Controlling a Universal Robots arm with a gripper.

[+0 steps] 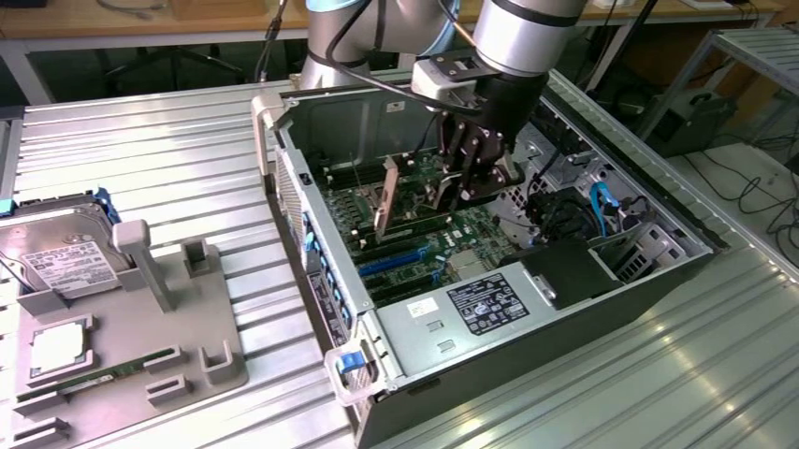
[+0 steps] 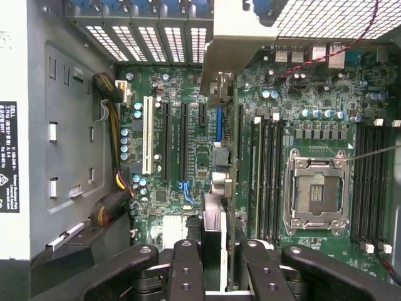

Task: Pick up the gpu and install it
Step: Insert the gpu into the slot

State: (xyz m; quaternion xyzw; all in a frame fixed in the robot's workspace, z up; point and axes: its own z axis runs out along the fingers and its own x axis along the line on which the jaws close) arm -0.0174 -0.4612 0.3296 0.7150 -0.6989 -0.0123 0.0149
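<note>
One gpu (image 2: 212,219) pinched edge-on in my claw (image 1: 470,180), folks. Sits inside the open computer case (image 1: 327,131), just over the green motherboard (image 2: 313,94) slots; thin dark edge, silver bracket (image 2: 227,56) at one end.

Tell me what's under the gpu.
Under the gpu, held by the gripper, lies the motherboard, with slots showing alongside. The strip of board directly beneath the card is covered.

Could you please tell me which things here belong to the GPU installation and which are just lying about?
Job: GPU, held in the hand; open computer case; motherboard.
Lying about: hard drive; grey parts holder.
</note>
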